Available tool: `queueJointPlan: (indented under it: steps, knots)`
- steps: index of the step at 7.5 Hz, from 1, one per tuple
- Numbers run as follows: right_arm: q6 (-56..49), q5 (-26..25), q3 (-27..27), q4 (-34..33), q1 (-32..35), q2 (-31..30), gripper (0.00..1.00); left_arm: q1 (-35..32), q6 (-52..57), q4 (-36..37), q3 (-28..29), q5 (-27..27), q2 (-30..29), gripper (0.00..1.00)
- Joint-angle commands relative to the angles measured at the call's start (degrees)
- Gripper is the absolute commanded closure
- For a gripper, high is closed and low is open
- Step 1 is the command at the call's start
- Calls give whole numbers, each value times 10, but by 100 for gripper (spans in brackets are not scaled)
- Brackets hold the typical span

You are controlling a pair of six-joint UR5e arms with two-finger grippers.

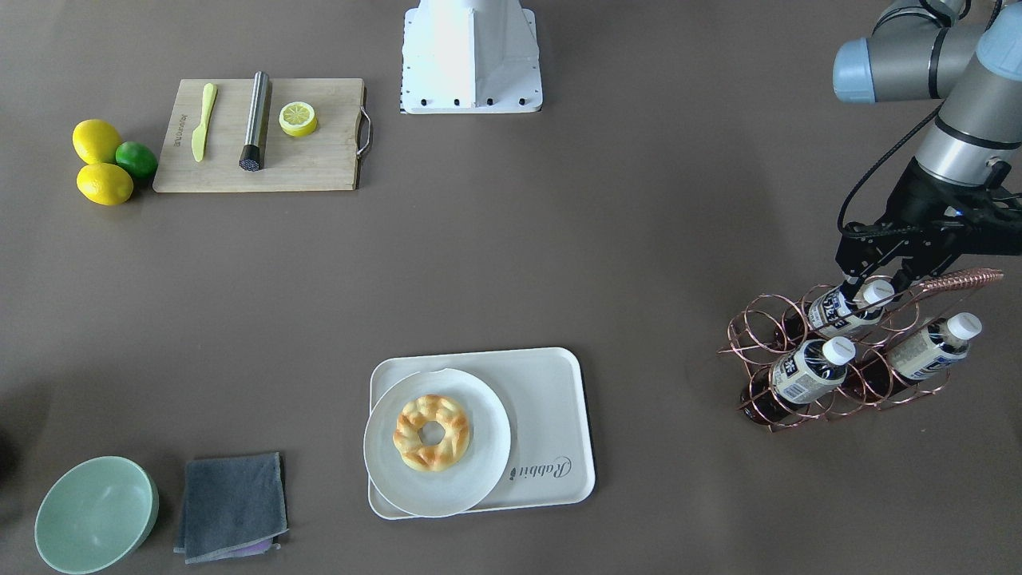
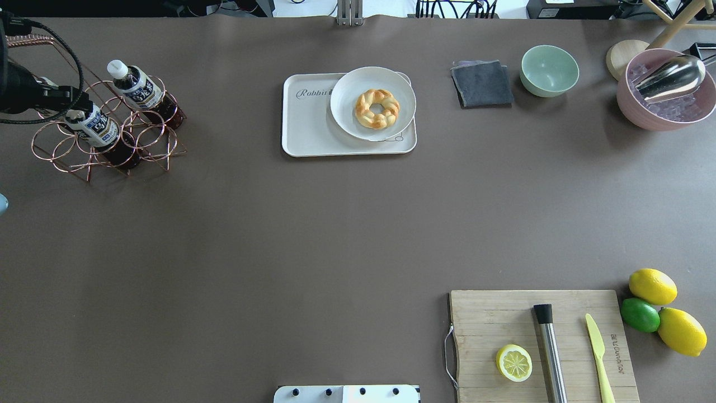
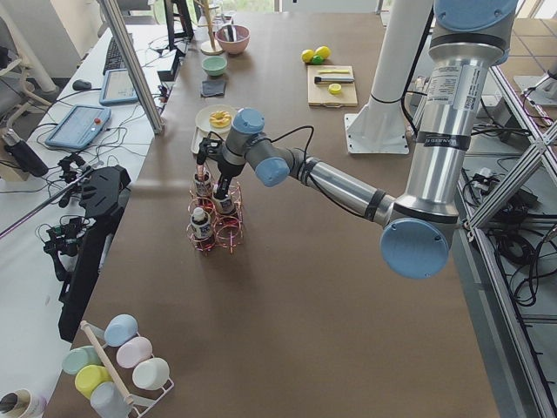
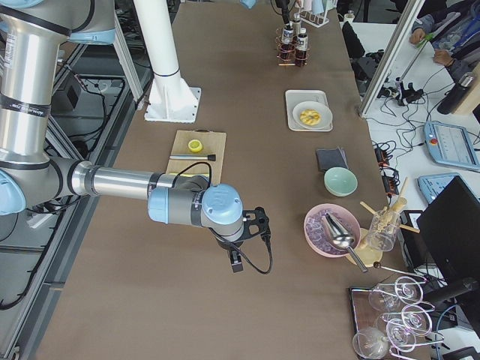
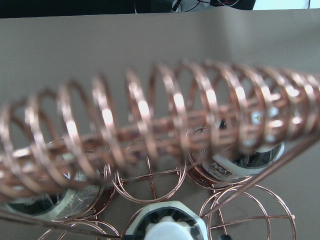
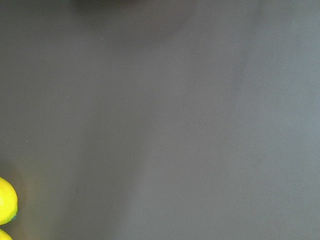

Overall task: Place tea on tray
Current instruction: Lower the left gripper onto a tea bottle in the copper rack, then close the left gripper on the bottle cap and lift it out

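Three tea bottles stand in a copper wire rack [image 1: 750, 335] at the table's end on my left. One bottle [image 1: 842, 310] has its white cap between the fingers of my left gripper [image 1: 875, 287], which straddles it with the jaws apart. The two other bottles [image 1: 806, 369] [image 1: 930, 345] stand free. In the left wrist view the cap [image 5: 167, 222] sits low behind the rack's coil handle [image 5: 150, 130]. The cream tray [image 1: 551, 399] holds a white plate [image 1: 487, 447] with a pastry ring [image 1: 431, 431]. My right gripper [image 4: 236, 259] hangs over bare table; I cannot tell its state.
A wooden cutting board [image 1: 319, 160] carries a yellow knife, a steel muddler and a lemon half. Two lemons and a lime [image 1: 136, 160] lie beside it. A green bowl [image 1: 96, 515], a grey cloth [image 1: 231, 507] and a pink ice bowl [image 2: 665, 106] stand along the far edge.
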Motion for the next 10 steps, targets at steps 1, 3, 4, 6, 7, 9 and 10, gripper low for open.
queueJointPlan:
  steps: [1,3,4,6,7,9,10]
  knots:
    - [0,0,2,0,0,0,0,-1,0,1,3,0,-4,41]
    - [0,0,1,0,0,0,0,-3,-1,1,1,-1,-5,70]
    - [0,0,1,0,0,-1,0,-5,-1,2,0,-1,-5,100]
    - [1,0,1,-1,0,-1,0,-10,-1,4,-3,-3,-5,100]
    - [1,0,1,-1,0,-2,0,-17,-1,12,-9,-5,-6,100]
    - [1,0,0,-1,0,-2,0,-49,0,94,-62,-39,-25,100]
    - [1,1,-2,-1,0,-2,0,-67,12,138,-94,-48,-29,100]
